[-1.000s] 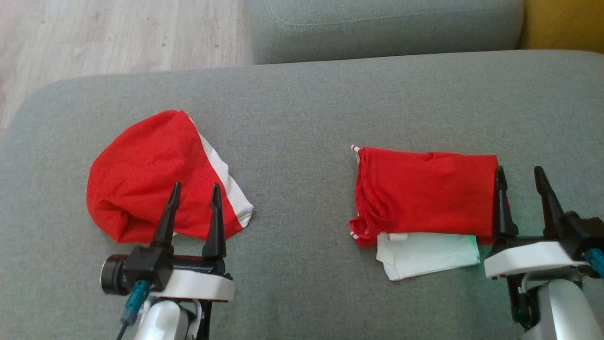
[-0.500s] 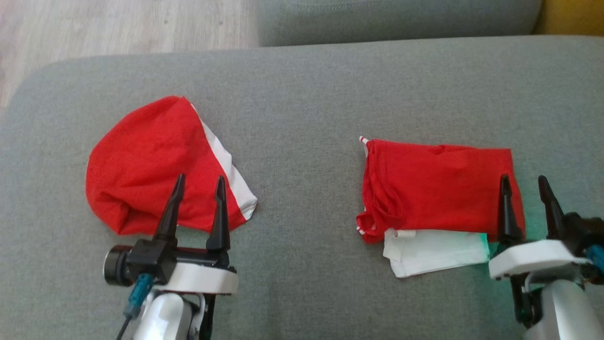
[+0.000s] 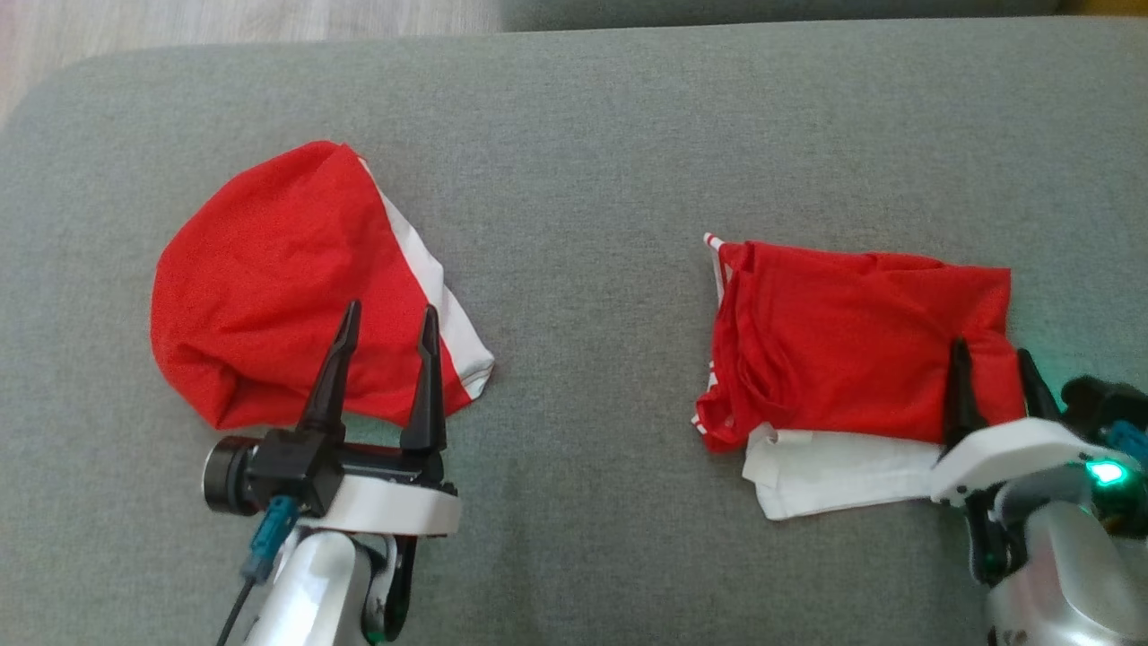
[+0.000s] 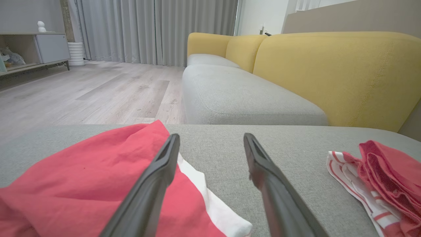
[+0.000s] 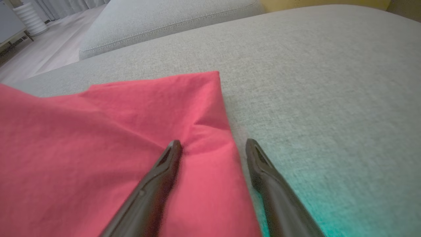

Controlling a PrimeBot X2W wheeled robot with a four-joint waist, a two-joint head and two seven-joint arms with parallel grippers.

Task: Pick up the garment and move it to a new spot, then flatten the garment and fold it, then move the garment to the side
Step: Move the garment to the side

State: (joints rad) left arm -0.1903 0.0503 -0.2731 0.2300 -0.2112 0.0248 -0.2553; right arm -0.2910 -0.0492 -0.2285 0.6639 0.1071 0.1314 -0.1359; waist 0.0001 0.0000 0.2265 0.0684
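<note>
Hidden: the fingers of the left end effector (image 3: 390,309) cover part of the near edge of the left garment (image 3: 269,278). The right arm's white wrist blocks the near right corner of the right garment (image 3: 852,341) and runs off the frame.
Hard to tell: a white layer pokes out under the right garment's near edge, and there's no telling whether it is the same piece.
Left end effector: fingers parted and nothing between them. In the wrist view (image 4: 211,136) one finger is over the red cloth (image 4: 82,184) and the other over the grey cushion (image 3: 583,179).
Right end effector (image 3: 993,350): parted too, and empty. It straddles the right garment's right edge (image 5: 213,141), one tip at a crease in the cloth (image 5: 98,138), the other over bare cushion. Whether it's pressing, can't say.
Garments: left one bunched at the left, right one folded at the right, well apart.
</note>
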